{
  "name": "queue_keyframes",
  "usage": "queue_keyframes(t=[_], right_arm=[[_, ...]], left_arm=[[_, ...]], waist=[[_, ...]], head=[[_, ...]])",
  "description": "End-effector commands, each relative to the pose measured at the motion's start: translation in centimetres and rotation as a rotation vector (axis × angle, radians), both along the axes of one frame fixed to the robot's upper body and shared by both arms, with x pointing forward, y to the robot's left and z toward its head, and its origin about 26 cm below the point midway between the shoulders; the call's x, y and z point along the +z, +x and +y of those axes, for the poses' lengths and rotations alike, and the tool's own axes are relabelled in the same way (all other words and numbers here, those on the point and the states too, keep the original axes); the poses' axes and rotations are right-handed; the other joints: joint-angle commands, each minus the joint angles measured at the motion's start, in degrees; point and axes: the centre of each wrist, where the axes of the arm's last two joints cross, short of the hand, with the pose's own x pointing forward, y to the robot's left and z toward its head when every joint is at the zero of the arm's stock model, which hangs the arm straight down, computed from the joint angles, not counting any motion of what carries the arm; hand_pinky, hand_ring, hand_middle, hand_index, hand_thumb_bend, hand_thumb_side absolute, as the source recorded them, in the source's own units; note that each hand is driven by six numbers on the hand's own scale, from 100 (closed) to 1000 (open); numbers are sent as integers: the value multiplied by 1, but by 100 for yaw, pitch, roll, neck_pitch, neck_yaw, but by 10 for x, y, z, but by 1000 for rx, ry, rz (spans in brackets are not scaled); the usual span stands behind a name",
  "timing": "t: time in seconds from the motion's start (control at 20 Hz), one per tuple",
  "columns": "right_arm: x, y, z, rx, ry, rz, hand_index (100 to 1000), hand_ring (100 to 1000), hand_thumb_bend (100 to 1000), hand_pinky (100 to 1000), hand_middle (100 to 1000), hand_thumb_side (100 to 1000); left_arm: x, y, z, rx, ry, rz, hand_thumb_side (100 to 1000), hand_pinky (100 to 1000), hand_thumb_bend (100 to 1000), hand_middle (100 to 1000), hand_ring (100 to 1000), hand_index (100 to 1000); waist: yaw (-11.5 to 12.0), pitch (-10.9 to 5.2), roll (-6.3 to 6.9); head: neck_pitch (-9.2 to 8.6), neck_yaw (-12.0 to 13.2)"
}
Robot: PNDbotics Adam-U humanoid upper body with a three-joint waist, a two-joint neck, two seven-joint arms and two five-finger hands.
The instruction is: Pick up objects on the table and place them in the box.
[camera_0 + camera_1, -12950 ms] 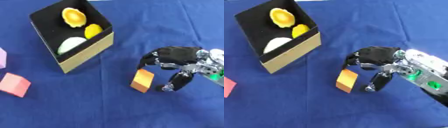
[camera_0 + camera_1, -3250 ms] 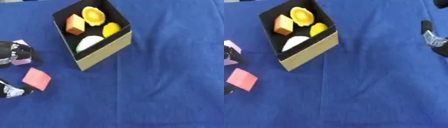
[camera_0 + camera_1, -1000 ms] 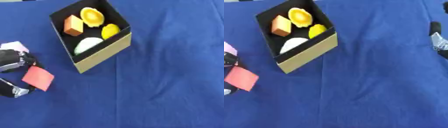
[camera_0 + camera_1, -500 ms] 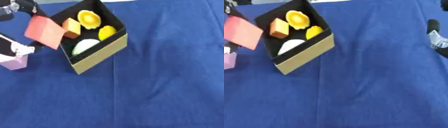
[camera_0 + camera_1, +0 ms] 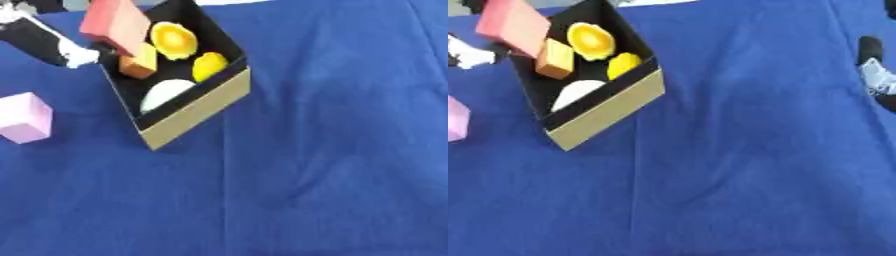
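My left hand (image 5: pixel 39 37) comes in from the upper left, shut on a pink-red block (image 5: pixel 114 22) that hangs tilted over the left corner of the box (image 5: pixel 197 112). The box is black inside with a tan outer wall. It holds an orange block (image 5: pixel 140 62), a yellow-orange cup-shaped piece (image 5: pixel 173 40), a yellow lemon shape (image 5: pixel 208 66) and a white piece (image 5: pixel 164 94). A pale pink cube (image 5: pixel 24 117) lies on the blue cloth left of the box. Part of my right hand (image 5: pixel 875 75) shows at the right edge, away from the objects.
A blue cloth (image 5: pixel 332 150) covers the table, stretching open to the right of and below the box. A strip of pale surface (image 5: pixel 654 2) shows beyond the cloth's far edge.
My left hand has lifted the pink-red block off the cloth and carried it up and right to the box's left corner. The view has shifted, so the box sits lower and further right.
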Motion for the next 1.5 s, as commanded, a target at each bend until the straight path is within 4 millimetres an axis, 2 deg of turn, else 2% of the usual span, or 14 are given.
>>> queue_keyframes(t=[0.05, 0.3, 0.4, 0.5, 0.65, 0.75, 0.85, 1.0, 1.1, 1.15, 1.3, 1.5], right_arm=[[14, -2, 3, 29, -16, -30, 751, 697, 214, 772, 656, 250], [22, 0, 9, 79, 19, -56, 751, 697, 208, 771, 657, 249], [25, 1, 11, 94, 36, -63, 751, 697, 207, 770, 657, 250], [27, 2, 13, 109, 56, -68, 754, 701, 198, 770, 664, 254], [26, 3, 16, 123, 93, -65, 770, 718, 177, 775, 693, 259], [24, 3, 16, 127, 127, -55, 776, 725, 150, 775, 701, 279], [20, 4, 17, 131, 165, -38, 779, 727, 100, 775, 704, 346], [18, 3, 16, 137, 193, -27, 782, 729, 100, 776, 706, 370], [13, 3, 13, 125, 210, -22, 782, 729, 100, 776, 706, 386], [12, 2, 11, 118, 216, -23, 782, 729, 100, 776, 706, 386], [7, 1, 9, 108, 223, -28, 780, 725, 218, 775, 701, 297], [3, 1, 6, 98, 236, -29, 778, 720, 243, 773, 696, 280]], left_arm=[[3, 10, 2, 28, 38, -20, 243, 821, 207, 652, 732, 749], [-10, 27, -3, 50, 90, -8, 272, 828, 264, 676, 749, 769], [-13, 31, -4, 45, 94, -4, 328, 836, 317, 723, 776, 805], [-16, 33, -5, 45, 93, -4, 441, 852, 411, 787, 819, 868], [-18, 34, -2, 49, 85, -10, 570, 860, 466, 822, 843, 901], [-18, 31, 0, 46, 76, -21, 606, 860, 472, 826, 845, 908], [-15, 23, 3, 35, 57, -43, 594, 858, 452, 821, 843, 904], [-11, 11, 7, 25, 39, -57, 589, 855, 433, 803, 832, 894], [-9, -5, 22, 33, 26, -66, 577, 853, 415, 789, 824, 886], [-8, -16, 31, 36, 18, -67, 577, 853, 415, 789, 824, 886], [-9, -41, 54, 85, -11, -44, 539, 851, 403, 781, 820, 878], [-20, -54, 77, 172, -32, 10, 513, 853, 414, 786, 824, 881]], waist=[[-34, -119, -14], [-108, -101, 15], [-125, -97, 21], [-138, -99, 22], [-139, -109, 25], [-130, -120, 26], [-105, -136, 23], [-77, -146, 21], [-11, -154, 13], [10, -156, 8], [56, -161, -27], [69, -171, -97]], head=[[-74, 65], [-58, 142], [-65, 157], [-59, 167], [-46, 176], [-37, 175], [-12, 168], [12, 154], [44, 83], [55, 57], [59, -9], [23, -38]])
